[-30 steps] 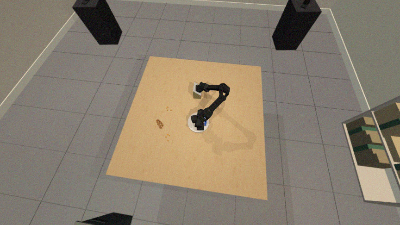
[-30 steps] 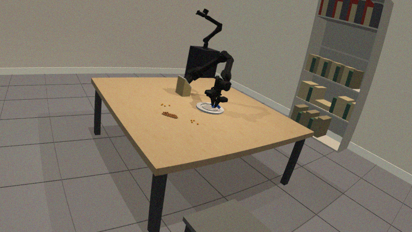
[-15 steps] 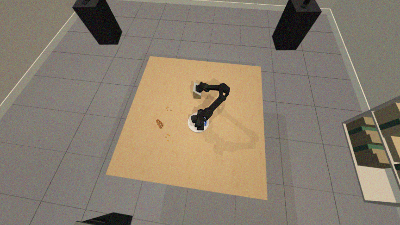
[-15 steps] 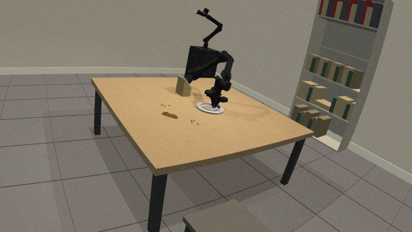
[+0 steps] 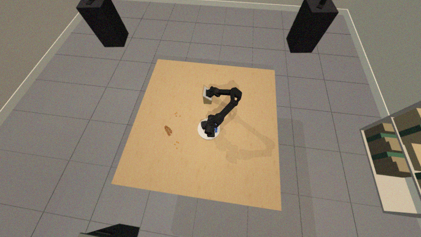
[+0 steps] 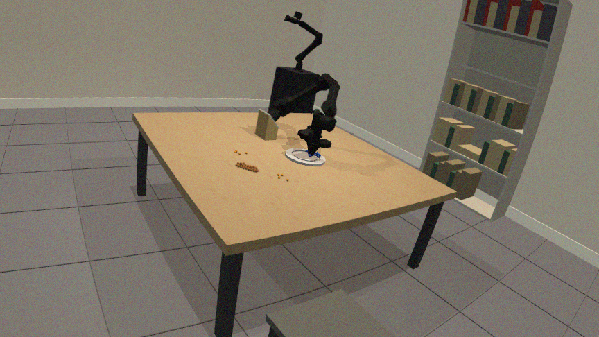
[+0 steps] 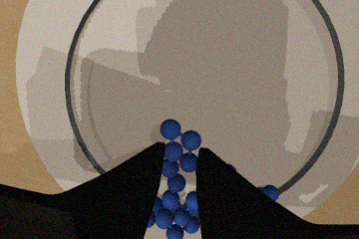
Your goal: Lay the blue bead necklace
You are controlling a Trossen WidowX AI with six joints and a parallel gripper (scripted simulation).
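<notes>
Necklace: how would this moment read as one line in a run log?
gripper: shut on necklace | necklace: bunched at board edge, not in groove | brown beads: untouched on table

Your top camera looked steeply down from high above, far off, taking in the whole table [image 5: 198, 166]. Your exterior camera stood off one corner at a distance, facing across the table [image 6: 282, 209] toward the bookshelf [image 6: 499, 95]. Your wrist camera looked straight down, close on the bead board [image 7: 40, 59], which all three views shared.
</notes>
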